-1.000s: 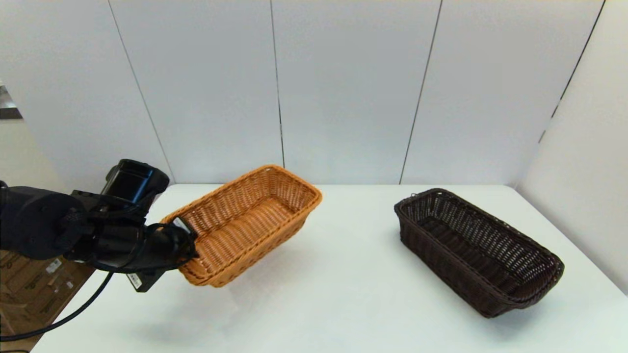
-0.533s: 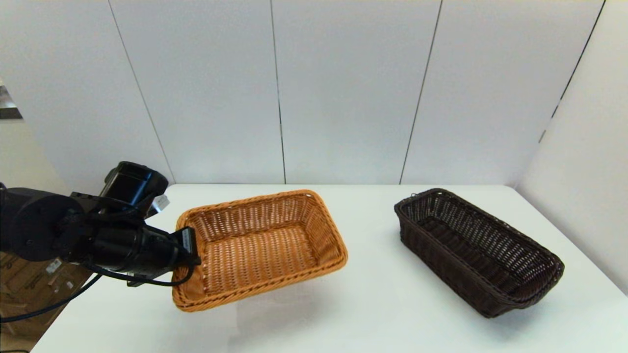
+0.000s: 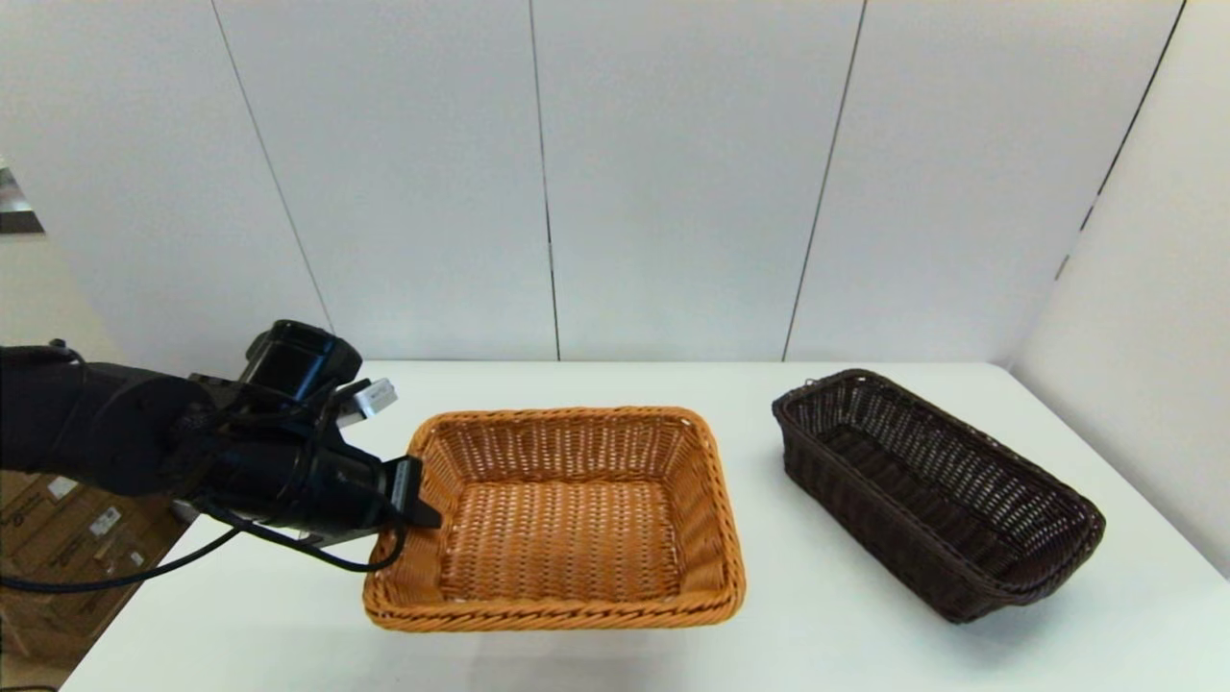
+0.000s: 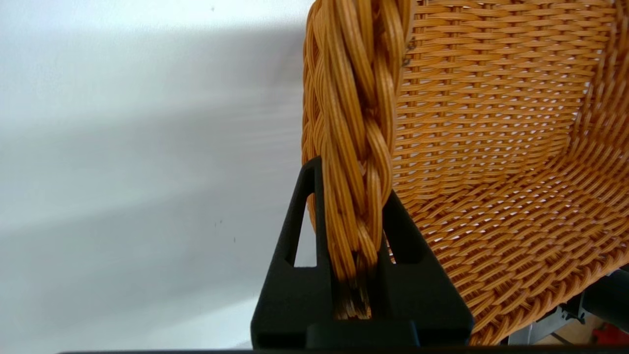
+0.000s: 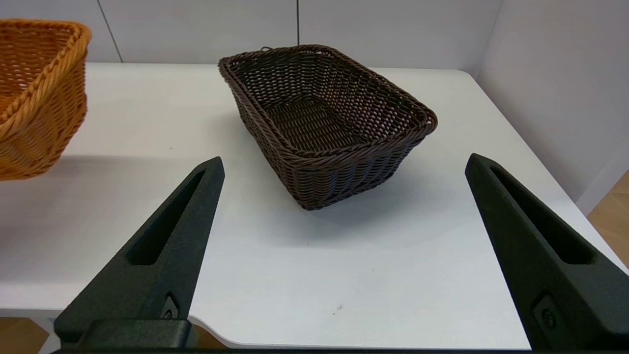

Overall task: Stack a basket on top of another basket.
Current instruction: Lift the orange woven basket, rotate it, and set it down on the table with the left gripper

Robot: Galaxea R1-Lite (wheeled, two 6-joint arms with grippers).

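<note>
A: Hidden or cut off?
B: Left hand (image 3: 415, 502) fingertips partly covered by the orange basket (image 3: 562, 519) rim in the head view. Right hand (image 5: 344, 246) not visible in the head view; seen only from its own wrist view. Orange basket cut off at the picture edge in the right wrist view (image 5: 37, 93). Underside of the orange basket not visible; contact with the worktop (image 3: 769, 634) not determinable from the head view.

A: Contents of the baskets?
B: Orange basket: nothing inside, bare woven floor. Dark basket (image 3: 932, 495): likewise nothing inside, open weave on sloping sides.

A: Position of the dark basket?
B: Resting on the worktop at the right side, set at an angle, well apart from the orange basket. Not stacked.

A: Position of the orange basket?
B: Left of centre, opening facing up, roughly level. Appears raised above the worktop in the right wrist view, with shadow beneath.

A: Left hand state?
B: Clamped on the braided rim (image 4: 356, 147) of the orange basket's left short end. One finger (image 4: 295, 246) outside the wall, the other inside, rim pinched between. Arm reaching in from the left, roughly horizontal.

A: Right hand state?
B: Fingers (image 5: 162, 250) spread wide apart, holding nothing. Held low near the front edge of the worktop, pointed toward the dark basket (image 5: 324, 118).
</note>
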